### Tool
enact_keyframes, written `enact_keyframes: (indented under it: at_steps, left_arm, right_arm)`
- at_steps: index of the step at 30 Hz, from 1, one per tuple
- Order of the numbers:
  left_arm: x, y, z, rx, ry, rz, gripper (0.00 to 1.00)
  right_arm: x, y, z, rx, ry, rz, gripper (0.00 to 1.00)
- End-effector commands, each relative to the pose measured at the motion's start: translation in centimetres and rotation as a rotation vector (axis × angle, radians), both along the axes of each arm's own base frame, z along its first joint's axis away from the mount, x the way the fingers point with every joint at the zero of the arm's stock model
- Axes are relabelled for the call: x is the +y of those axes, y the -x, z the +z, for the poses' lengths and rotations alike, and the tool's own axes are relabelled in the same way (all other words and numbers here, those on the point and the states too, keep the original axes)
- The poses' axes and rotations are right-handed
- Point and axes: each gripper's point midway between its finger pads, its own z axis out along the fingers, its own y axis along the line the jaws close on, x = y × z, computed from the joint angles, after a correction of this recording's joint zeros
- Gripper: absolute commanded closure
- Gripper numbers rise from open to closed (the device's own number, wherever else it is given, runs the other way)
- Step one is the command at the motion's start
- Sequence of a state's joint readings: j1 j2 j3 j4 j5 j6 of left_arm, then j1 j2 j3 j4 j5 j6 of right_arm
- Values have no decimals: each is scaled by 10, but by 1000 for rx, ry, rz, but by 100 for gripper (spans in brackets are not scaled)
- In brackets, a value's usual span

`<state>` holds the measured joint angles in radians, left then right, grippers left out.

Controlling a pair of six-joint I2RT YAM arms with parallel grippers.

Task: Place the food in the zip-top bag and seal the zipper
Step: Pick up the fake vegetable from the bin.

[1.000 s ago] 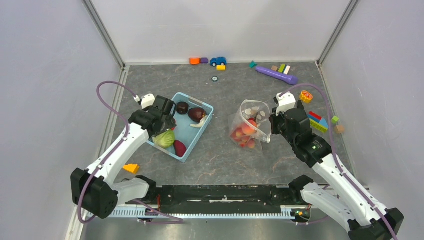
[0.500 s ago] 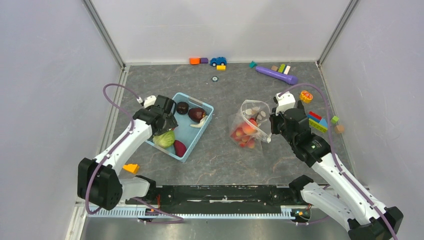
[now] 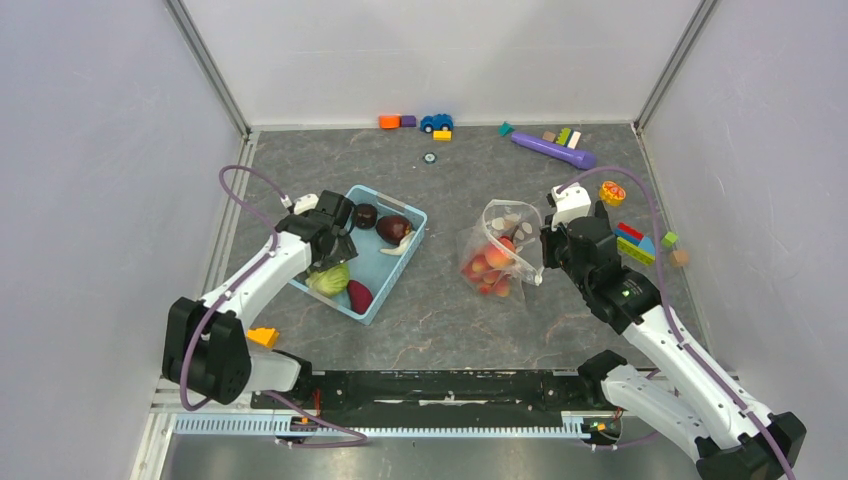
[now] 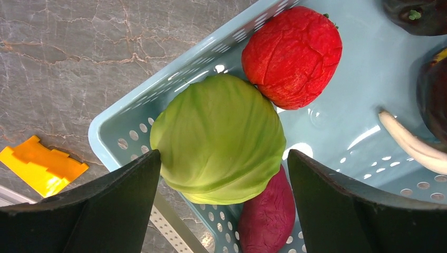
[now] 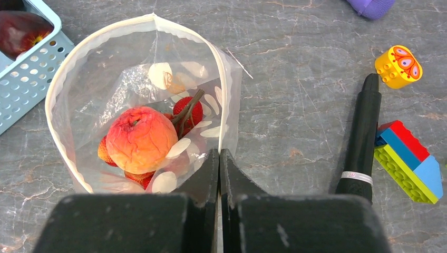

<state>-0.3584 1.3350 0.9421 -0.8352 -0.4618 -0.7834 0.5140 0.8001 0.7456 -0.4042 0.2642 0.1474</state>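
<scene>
Open jaws over the cabbage
The left gripper (image 4: 222, 153), spread wide, hangs directly above the green cabbage (image 4: 219, 139) in the light blue basket's (image 4: 121, 126) lower-left corner. Right of centre, the right gripper (image 5: 219, 158) pinches the zip-top bag's (image 5: 132, 79) rim.

Under cabbage (image 4: 219, 139), magenta piece (image 4: 269, 216) half hidden; maroon piece (image 4: 435, 95) cut by right edge.

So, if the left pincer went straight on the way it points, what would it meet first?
Probably the green cabbage in the blue basket: it lies centred ahead of the open left pincer; how far off is unclear.
</scene>
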Motion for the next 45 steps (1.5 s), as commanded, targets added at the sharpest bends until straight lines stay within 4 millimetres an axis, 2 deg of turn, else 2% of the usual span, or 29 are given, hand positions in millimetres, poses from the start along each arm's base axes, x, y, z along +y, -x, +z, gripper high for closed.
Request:
enact_keyframes:
  at_steps: [1, 15, 20, 27, 37, 42, 45]
  left_arm:
    - [2, -1, -7, 18, -15, -11, 6]
    - [0, 1, -23, 71, -20, -14, 10]
    - [-1, 1, -31, 95, -21, -14, 16]
    - [-5, -2, -34, 106, -13, -31, 42]
    - [-5, -4, -25, 76, -6, -37, 98]
    - [1, -6, -12, 26, -24, -24, 98]
    - [8, -6, 4, -11, -47, 1, 98]
  right_arm:
    - [-5, -4, 4, -30, 4, -25, 100]
    - [-11, -3, 5, -41, 8, -53, 100]
    - [-11, -3, 6, -42, 10, -56, 100]
    - [-12, -4, 5, -39, 15, -64, 100]
    - [-15, -4, 5, -40, 19, -79, 100]
    - [-15, -3, 6, -43, 18, -79, 100]
    - [-15, -3, 7, -46, 16, -78, 100]
